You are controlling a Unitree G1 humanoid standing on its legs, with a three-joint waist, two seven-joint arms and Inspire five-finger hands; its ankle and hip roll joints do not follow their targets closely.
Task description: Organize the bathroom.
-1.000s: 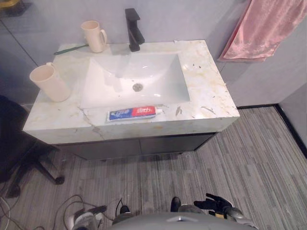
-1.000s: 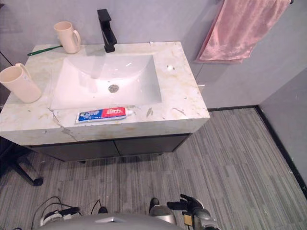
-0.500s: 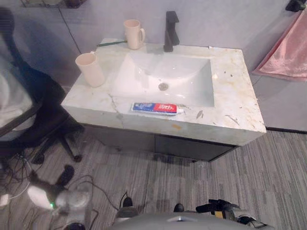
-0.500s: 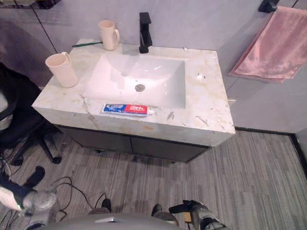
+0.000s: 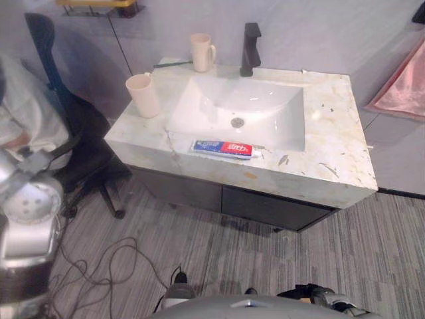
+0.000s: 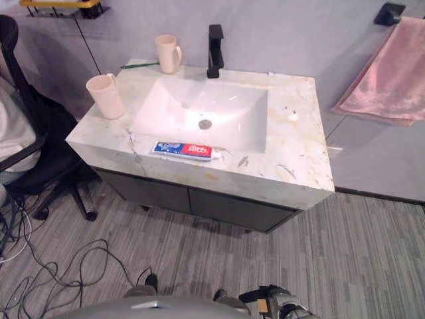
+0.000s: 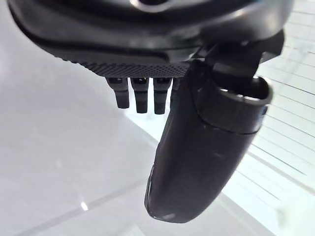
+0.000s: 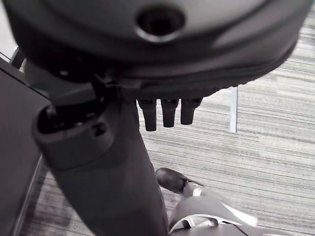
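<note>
Standing at the far left is a black office chair (image 6: 30,143). Next comes the marble table (image 6: 300,153): a cream cup (image 6: 106,96) near its left edge, a green toothbrush (image 6: 140,65) and a second cup (image 6: 168,53) at the back, then the black tap (image 6: 215,42) behind the white sink (image 6: 199,113). A blue and red toothpaste tube (image 6: 184,149) lies in front of the sink; its writing is too small to read. A pink towel (image 6: 392,76) hangs at right. The left hand (image 7: 197,147) is raised and the right hand (image 8: 103,172) hangs, both with straight fingers, holding nothing.

The table (image 6: 292,156) is cream marble with yellowish veins; its sink (image 6: 199,113) is white. Two cups (image 6: 105,96) are beige, the tap (image 6: 214,42) black, the toothpaste (image 6: 182,149) blue and red, the towel (image 6: 392,80) pink, the floor (image 6: 358,252) striped grey.
</note>
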